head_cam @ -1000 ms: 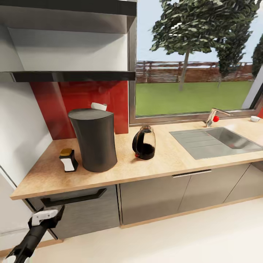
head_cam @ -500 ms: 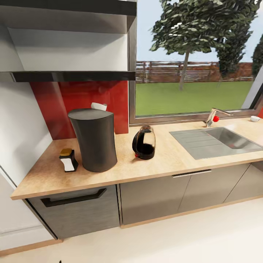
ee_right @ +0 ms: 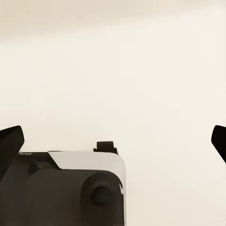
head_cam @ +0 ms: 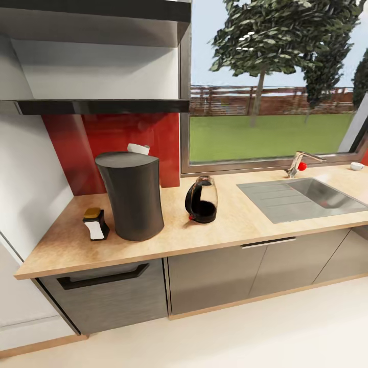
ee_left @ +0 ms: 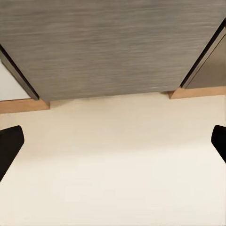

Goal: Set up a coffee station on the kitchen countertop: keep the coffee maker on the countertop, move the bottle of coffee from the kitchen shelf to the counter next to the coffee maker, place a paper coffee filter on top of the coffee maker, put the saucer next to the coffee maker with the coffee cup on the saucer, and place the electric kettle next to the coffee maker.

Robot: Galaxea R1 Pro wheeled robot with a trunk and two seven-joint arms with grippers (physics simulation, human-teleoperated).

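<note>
Pale wood makes up the worktop (head_cam: 240, 225), and most of the coffee station can already be judged from what stands on it. The tall dark coffee maker (head_cam: 132, 195) is in place, with something white (head_cam: 138, 148) peeking over its far rim; whether that is the paper filter or a cup behind it cannot be told. Just beside it on one side stands a small bottle (head_cam: 95, 223) with a brown cap, probably the coffee; on the other side, near but apart, stands the dark glass kettle (head_cam: 202, 200). No saucer can be made out by the coffee maker; a small white dish (head_cam: 357, 165) sits far off past the sink (head_cam: 301, 197), so the saucer and cup look like the work left.

All of this lies well above and beyond both sets of jaws. The left gripper (ee_left: 113, 141) hangs with jaws released and nothing between them, facing the floor (ee_left: 113, 179) and a grey cabinet front (ee_left: 108, 47). The right gripper (ee_right: 113, 141) is likewise spread wide and empty over bare floor.
</note>
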